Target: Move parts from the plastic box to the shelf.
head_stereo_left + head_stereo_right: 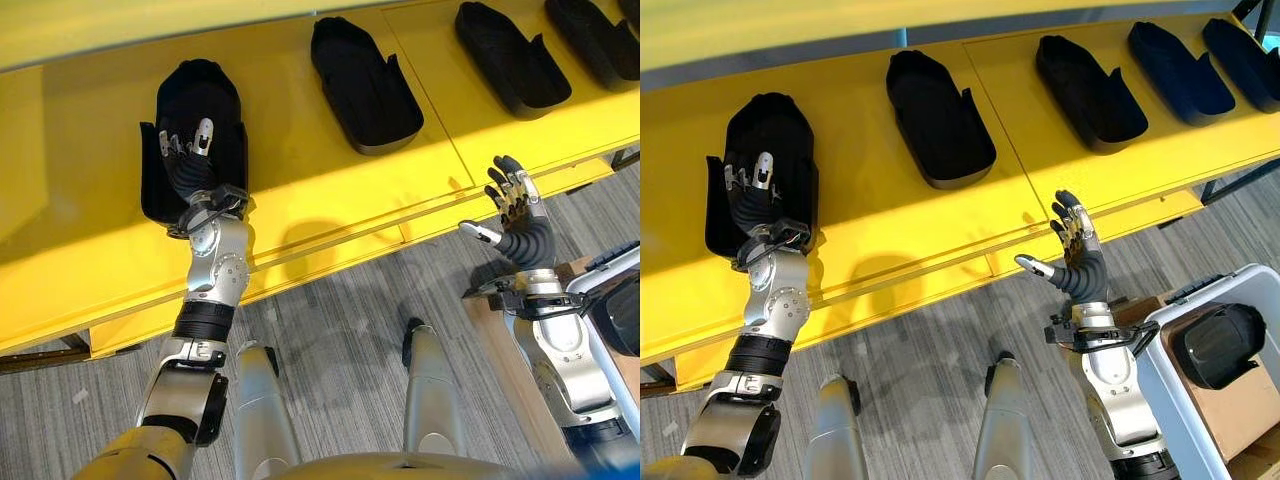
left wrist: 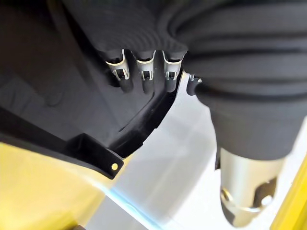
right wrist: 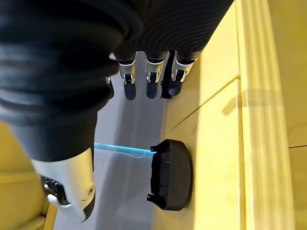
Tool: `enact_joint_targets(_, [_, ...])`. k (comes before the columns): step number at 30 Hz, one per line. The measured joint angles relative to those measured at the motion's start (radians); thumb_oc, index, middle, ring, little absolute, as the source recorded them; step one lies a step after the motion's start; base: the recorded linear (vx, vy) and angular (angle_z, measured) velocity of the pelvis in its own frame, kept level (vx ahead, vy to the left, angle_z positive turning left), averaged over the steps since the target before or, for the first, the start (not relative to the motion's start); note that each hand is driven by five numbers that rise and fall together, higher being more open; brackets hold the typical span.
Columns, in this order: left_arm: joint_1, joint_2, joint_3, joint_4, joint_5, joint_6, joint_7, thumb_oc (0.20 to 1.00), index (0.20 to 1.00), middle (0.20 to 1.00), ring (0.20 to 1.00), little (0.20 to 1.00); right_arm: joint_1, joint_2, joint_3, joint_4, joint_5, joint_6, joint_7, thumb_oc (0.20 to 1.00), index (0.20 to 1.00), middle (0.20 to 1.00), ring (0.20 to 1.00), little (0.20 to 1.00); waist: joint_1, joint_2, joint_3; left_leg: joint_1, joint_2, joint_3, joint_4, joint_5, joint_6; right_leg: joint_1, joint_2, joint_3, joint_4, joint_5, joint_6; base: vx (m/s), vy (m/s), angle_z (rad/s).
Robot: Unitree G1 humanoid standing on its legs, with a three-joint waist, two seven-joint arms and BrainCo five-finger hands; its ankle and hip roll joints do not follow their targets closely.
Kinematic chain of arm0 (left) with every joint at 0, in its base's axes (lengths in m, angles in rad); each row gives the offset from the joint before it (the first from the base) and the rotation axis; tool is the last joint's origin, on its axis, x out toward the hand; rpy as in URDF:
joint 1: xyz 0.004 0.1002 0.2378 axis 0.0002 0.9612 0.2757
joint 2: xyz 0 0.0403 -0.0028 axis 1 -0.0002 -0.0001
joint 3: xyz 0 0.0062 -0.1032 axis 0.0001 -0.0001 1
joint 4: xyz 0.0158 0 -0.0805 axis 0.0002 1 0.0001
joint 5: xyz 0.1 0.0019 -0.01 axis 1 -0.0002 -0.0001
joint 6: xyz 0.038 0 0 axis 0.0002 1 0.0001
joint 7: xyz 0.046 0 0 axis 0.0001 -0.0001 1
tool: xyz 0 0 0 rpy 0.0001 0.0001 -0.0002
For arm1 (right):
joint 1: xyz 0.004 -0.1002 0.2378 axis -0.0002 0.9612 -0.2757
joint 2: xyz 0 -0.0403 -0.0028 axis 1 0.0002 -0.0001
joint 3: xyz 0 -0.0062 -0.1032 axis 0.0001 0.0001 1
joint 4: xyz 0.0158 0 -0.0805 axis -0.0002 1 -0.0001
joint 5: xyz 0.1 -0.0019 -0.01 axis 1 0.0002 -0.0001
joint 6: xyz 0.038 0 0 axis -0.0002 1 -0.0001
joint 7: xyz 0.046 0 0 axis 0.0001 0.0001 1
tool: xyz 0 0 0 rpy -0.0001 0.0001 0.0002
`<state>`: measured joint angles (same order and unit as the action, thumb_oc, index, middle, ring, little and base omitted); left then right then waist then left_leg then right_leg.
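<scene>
Risk first: my left robot hand (image 1: pixel 188 150) is resting inside the leftmost black part (image 1: pixel 200 95) at the upper left of the frame, on the yellow shelf (image 1: pixel 320 190). Its fingers are lying fairly straight in the part's hollow, not curling round anything I can see. The part's near end is sitting close to the shelf's front edge, so, in my judgement, pulling out carelessly could be dragging it off.

My right robot hand (image 1: pixel 1072 245) is hovering at centre right, spread wide and holding nothing, just off the shelf edge.

Containers: the plastic box (image 1: pixel 1180 400) is showing at lower right, with one more black part (image 1: pixel 1218 343) lying in it. Four other black parts (image 1: pixel 938 115) are sitting in a row along the shelf, well apart from each other.
</scene>
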<state>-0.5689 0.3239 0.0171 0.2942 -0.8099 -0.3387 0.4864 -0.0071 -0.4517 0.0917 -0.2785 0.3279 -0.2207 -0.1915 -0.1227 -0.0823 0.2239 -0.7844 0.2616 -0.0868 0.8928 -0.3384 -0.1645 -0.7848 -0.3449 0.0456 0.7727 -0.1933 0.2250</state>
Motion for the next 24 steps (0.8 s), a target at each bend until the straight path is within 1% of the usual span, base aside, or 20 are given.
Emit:
enact_joint_targets(1, [-0.007, 0.006, 0.014, -0.023, 0.007, 0.0, 0.001, 1.0, 1.0, 1.0, 1.0, 1.0, -0.008, 0.0, 0.0, 0.0, -0.002, 0.001, -0.004, 1.0, 1.0, 1.0, 1.0, 1.0, -0.001, 0.0, 0.0, 0.0, 0.0, 0.0, 0.0, 0.0, 0.0, 0.0, 0.001, 0.0, 0.001, 0.002, 0.004, 0.0, 0.0, 0.0])
enact_joint_targets(7, [-0.012, 0.012, 0.013, -0.108, 0.021, -0.011, 0.021, 1.0, 1.0, 1.0, 1.0, 1.0, -0.039, 0.0, 0.0, 0.0, -0.037, 0.007, -0.004, 1.0, 1.0, 1.0, 1.0, 1.0, 0.0, 0.0, 0.0, 0.0, 0.001, 0.0, 0.0, 0.0, 0.0, 0.0, 0.002, 0.001, 0.002, 0.002, 0.004, 0.0, 0.0, 0.0])
enact_joint_targets(11, [-0.03, 0.012, 0.012, -0.115, 0.056, -0.022, 0.023, 1.0, 1.0, 1.0, 1.0, 1.0, -0.037, 0.0, 0.0, 0.0, -0.037, 0.009, 0.002, 1.0, 1.0, 1.0, 1.0, 1.0, 0.0, 0.0, 0.0, 0.001, 0.001, 0.0, 0.0, 0.0, -0.001, 0.002, 0.003, 0.001, 0.001, 0.003, 0.005, 0.0, 0.0, 0.0])
enact_joint_targets(18, [-0.031, 0.004, 0.011, -0.115, 0.056, -0.022, 0.023, 1.0, 1.0, 1.0, 1.0, 1.0, -0.034, 0.0, -0.001, -0.001, -0.037, 0.009, 0.014, 1.0, 1.0, 1.0, 1.0, 1.0, -0.006, 0.0, 0.0, 0.007, 0.002, 0.0, 0.0, 0.0, -0.001, 0.006, 0.004, 0.002, 0.002, 0.003, 0.005, 0.0, 0.0, 0.0])
enact_joint_targets(22, [-0.031, 0.004, 0.012, -0.116, 0.056, -0.022, 0.023, 1.0, 1.0, 1.0, 1.0, 1.0, -0.034, 0.0, -0.004, -0.002, -0.037, 0.009, 0.016, 1.0, 1.0, 1.0, 1.0, 1.0, -0.003, 0.0, 0.0, 0.013, 0.014, 0.002, -0.003, 0.0, 0.0, 0.01, 0.017, 0.004, -0.004, 0.002, 0.0, 0.0, -0.005, -0.07])
enact_joint_targets(24, [-0.022, 0.004, 0.012, -0.146, 0.056, -0.022, 0.022, 1.0, 1.0, 1.0, 1.0, 1.0, -0.032, 0.0, -0.008, -0.002, -0.037, 0.009, 0.019, 1.0, 1.0, 1.0, 1.0, 1.0, -0.002, 0.0, 0.0, 0.015, 0.016, 0.003, -0.006, 0.0, -0.001, 0.009, 0.018, 0.004, -0.005, 0.002, 0.001, 0.0, -0.002, -0.02])
